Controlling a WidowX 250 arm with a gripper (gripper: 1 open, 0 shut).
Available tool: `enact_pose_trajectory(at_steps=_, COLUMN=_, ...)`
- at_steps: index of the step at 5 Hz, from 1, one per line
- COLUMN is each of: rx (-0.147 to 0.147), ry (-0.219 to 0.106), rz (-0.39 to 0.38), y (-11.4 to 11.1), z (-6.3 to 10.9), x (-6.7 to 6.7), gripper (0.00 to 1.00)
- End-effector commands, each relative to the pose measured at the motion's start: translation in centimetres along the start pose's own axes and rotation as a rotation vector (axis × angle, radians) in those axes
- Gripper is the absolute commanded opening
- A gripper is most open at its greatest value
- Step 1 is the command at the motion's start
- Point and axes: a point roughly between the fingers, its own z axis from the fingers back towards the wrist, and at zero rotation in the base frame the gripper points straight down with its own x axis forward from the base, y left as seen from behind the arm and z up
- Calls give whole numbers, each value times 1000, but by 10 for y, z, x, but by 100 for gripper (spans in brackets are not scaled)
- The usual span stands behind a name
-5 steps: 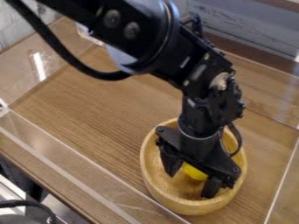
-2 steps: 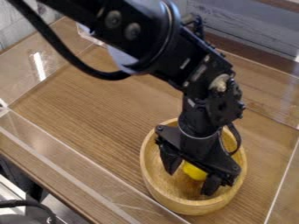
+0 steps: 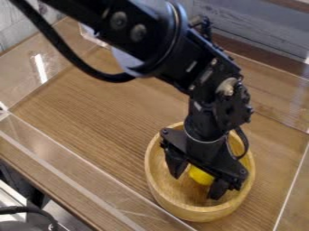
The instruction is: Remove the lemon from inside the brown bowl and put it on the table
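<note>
1. One lemon lies inside the one brown bowl, near the table's front right corner.
2. One black gripper points down into the bowl, its jaws spread wide on either side of the lemon, not closed on it.
3. The table is brown wood grain, with clear acrylic walls around it.
</note>
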Motion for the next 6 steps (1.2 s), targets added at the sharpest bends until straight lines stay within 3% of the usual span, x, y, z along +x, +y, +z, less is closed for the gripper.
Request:
enact_pose_trajectory(at_steps=1, rx=-11, ry=-31, rz=-11, y=-4, z=5, x=8, gripper=100)
enact_pose_trajectory(at_steps=2, rx=-10, ry=-28, rz=-10, y=-3, z=4, x=9, gripper=100)
enact_pose_trajectory(at_steps=3, rx=-9, ry=-27, rz=-11, y=-2, z=4, x=10, gripper=0)
enact_pose_trajectory(at_steps=6, rx=-1, ry=6, rz=-23, y=3, z=20, x=9, gripper=0)
